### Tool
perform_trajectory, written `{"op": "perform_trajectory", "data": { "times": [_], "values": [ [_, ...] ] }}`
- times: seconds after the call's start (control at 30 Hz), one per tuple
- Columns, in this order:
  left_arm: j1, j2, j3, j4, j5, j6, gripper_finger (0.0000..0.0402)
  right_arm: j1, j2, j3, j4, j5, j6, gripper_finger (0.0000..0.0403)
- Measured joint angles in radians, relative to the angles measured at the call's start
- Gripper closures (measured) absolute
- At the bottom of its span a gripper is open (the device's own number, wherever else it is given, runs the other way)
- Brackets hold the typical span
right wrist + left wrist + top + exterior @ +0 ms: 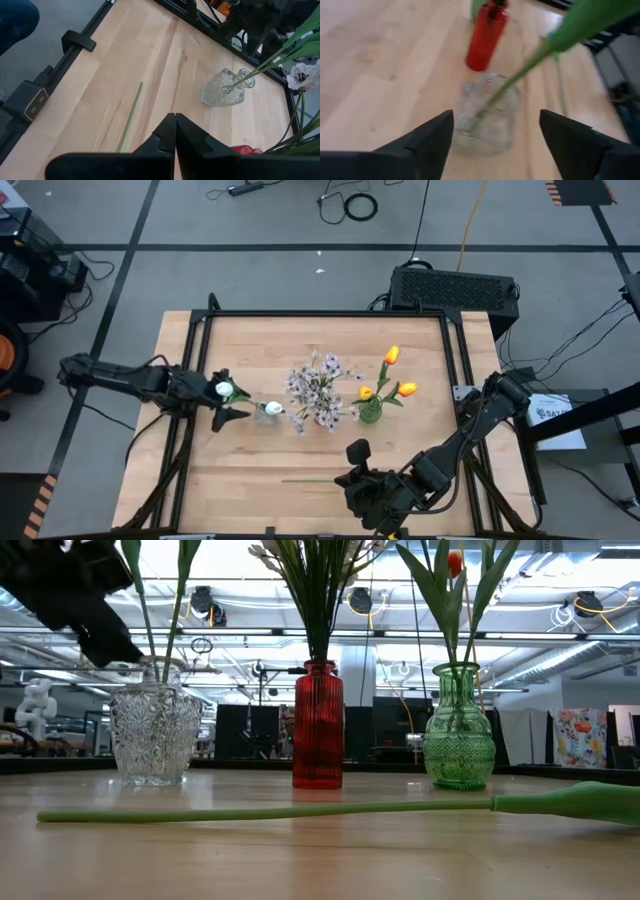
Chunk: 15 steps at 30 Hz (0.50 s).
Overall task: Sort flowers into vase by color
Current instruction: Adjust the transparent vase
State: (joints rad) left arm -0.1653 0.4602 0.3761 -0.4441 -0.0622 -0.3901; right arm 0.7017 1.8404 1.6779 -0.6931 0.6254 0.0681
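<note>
A wooden desk (250,470) seen from above, with three vases in a row across its middle and a dark robot arm reaching in from each side. The sorting looks mostly done, with one flower left. At the left of the row, a clear cut-glass vase (155,735) holds pale white tulips (272,408) on green stems. In the middle, a ribbed red vase (318,725) holds sprays of small pink-white blossoms (320,392), the fullest bunch. At the right, a green glass vase (459,730) holds orange-yellow tulips (391,356), three blooms spread apart.

One loose flower (300,810) lies flat on the desk near the front edge, in front of the vases, a long thin green stem thickening into a green leaf at one end; its bloom cannot be seen, so its colour cannot be told.

The left gripper (226,405) hovers just beside the clear vase, toward the left edge, fingers (427,140) spread wide and empty, with the vase and a slanting stem between them in its wrist view. The right gripper (175,131) sits near the front edge, right of centre, beside the loose stem, fingers pressed together on nothing
</note>
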Motion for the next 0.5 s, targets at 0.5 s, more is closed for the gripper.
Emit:
{"op": "perform_trajectory", "data": {
  "times": [0.5],
  "values": [
    [-0.232, 0.001, 0.116, -0.281, 0.059, -0.307, 0.0249, 0.026, 0.000, 0.000, -0.061, -0.003, 0.056, 0.0403]
  ]
}}
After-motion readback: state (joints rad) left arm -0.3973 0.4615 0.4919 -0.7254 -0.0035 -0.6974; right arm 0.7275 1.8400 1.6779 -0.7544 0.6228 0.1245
